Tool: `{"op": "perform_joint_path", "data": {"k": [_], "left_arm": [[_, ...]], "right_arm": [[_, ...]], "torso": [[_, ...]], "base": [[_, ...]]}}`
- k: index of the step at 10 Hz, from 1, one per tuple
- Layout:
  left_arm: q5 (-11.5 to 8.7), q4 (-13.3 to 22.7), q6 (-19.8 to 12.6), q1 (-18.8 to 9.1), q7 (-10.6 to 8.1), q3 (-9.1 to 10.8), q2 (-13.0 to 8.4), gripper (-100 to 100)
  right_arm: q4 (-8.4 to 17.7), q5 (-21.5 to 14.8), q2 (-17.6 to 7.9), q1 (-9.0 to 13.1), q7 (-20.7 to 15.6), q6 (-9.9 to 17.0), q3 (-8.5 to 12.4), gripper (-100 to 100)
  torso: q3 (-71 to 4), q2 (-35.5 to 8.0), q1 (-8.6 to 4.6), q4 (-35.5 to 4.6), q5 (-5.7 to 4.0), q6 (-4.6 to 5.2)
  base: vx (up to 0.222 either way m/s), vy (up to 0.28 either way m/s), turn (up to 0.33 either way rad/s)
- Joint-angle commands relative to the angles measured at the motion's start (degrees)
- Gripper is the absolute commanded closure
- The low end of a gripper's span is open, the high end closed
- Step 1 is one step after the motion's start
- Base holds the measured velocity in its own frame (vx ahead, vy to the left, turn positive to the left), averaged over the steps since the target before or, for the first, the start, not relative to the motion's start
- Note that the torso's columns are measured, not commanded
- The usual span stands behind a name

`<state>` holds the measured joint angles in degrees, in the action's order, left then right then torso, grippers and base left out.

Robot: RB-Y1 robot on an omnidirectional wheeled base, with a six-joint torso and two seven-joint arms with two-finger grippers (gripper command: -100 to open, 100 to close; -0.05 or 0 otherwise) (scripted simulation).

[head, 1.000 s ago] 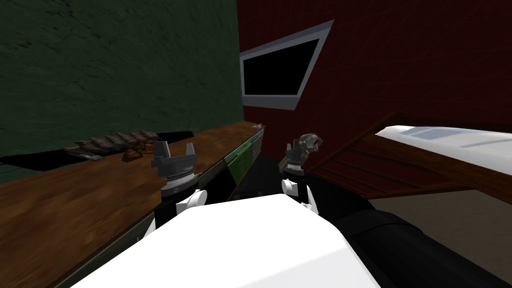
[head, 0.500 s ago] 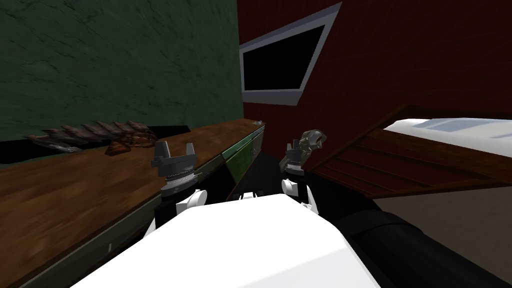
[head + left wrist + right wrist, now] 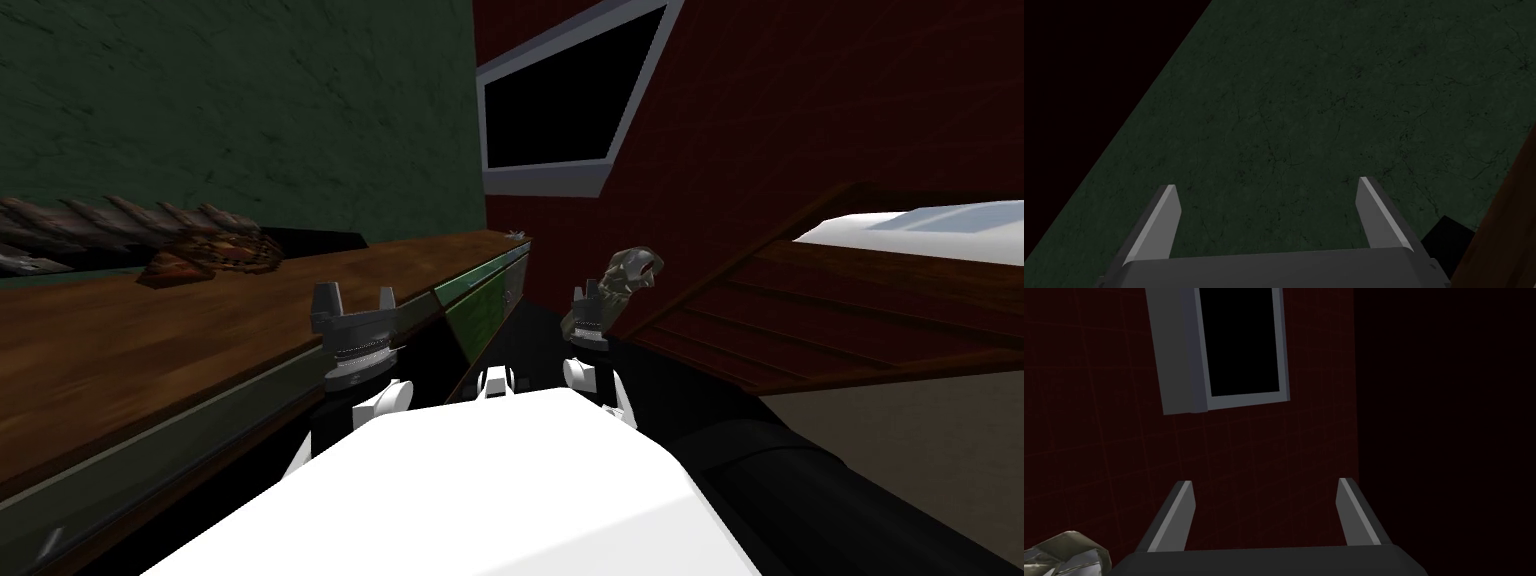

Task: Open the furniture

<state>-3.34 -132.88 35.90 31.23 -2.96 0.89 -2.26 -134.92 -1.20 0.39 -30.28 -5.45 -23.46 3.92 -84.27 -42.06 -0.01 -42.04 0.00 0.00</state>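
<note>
The long counter with a brown wooden top and green fronts (image 3: 200,340) runs along the dark green wall (image 3: 250,120) on my left, as far as the red wall. Near its far end one green panel (image 3: 478,315) stands angled out from the front edge with black behind it. It looks partly open already, though I cannot tell whether it is a door or a drawer face.

Over the last second the whole head view has swung. The counter's top now lies flatter across the picture, and the ridged, spiky brown object (image 3: 150,235) at its back edge has slid leftward. The grey-framed window with a black pane (image 3: 555,100) sits higher, and the white-mattressed bed in a dark wooden frame (image 3: 850,310) has drawn off to the right. That is my own turn, not a move of the things.

The left gripper (image 3: 355,295) hangs over the counter's front edge, its fingers (image 3: 1166,220) spread and empty. The right gripper (image 3: 590,295) hangs off the counter, nearer the bed, fingers (image 3: 1351,508) likewise apart. A crumpled grey-brown lump (image 3: 632,272) sits just beside it, not between the fingers.

Neither hand touches the panel, so I judge this is positioning. The pull itself is not yet begun.
</note>
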Motion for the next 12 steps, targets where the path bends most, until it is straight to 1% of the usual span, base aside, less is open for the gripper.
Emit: {"op": "perform_joint_path", "data": {"k": [1, 2, 3, 4, 5, 7, 12], "left_arm": [[0.3, 1.1, -0.5, -0.4, 0.13, -0.12, -2.9, -100], [0.6, 2.4, -0.8, -0.9, 0.28, -0.31, -4.3, -100], [0.9, 3.8, -1.2, -1.4, 0.45, -0.52, -5.1, -100], [1.2, 5.2, -1.5, -1.9, 0.61, -0.72, -5.4, -100], [1.3, 5.8, -1.7, -2.1, 0.69, -0.82, -5.4, -100], [1.9, 8.4, -2.4, -3.0, 1.0, -1.2, -4.8, -100], [2.9, 12.6, -3.5, -4.5, 1.5, -1.83, -4.2, -100]], "right_arm": [[0.0, 0.0, 0.0, 0.0, 0.0, 0.0, 0.0, 0], [0.0, 0.0, 0.0, 0.0, 0.0, 0.0, 0.0, 0], [0.0, 0.0, 0.0, 0.0, 0.0, 0.0, 0.0, 0], [0.0, 0.0, 0.0, 0.0, 0.0, 0.0, 0.0, 0], [0.0, 0.0, 0.0, 0.0, 0.0, 0.0, 0.0, 0], [0.0, 0.0, 0.0, 0.0, 0.0, 0.0, 0.0, 0], [0.0, 0.0, 0.0, 0.0, 0.0, 0.0, 0.0, 0]], "torso": [[-0.3, -0.1, -0.01, -0.2, -0.01, 0.0], [-0.3, -0.2, -0.01, -0.2, 0.0, 0.0], [-0.3, -0.2, -0.03, -0.2, -0.01, 0.01], [-0.4, -0.1, -0.03, -0.2, 0.01, 0.03], [-0.4, 0.0, 0.01, -0.1, 0.03, 0.04], [-0.5, 0.2, 0.16, 0.0, 0.1, 0.11], [-0.7, 0.4, 0.24, 0.0, 0.11, 0.12]], "base": [[0.012, -0.016, -0.023], [0.027, -0.03, -0.044], [0.039, -0.042, -0.054], [0.035, -0.045, -0.064], [0.033, -0.034, -0.033], [0.025, -0.034, -0.046], [0.027, -0.027, -0.038]]}}
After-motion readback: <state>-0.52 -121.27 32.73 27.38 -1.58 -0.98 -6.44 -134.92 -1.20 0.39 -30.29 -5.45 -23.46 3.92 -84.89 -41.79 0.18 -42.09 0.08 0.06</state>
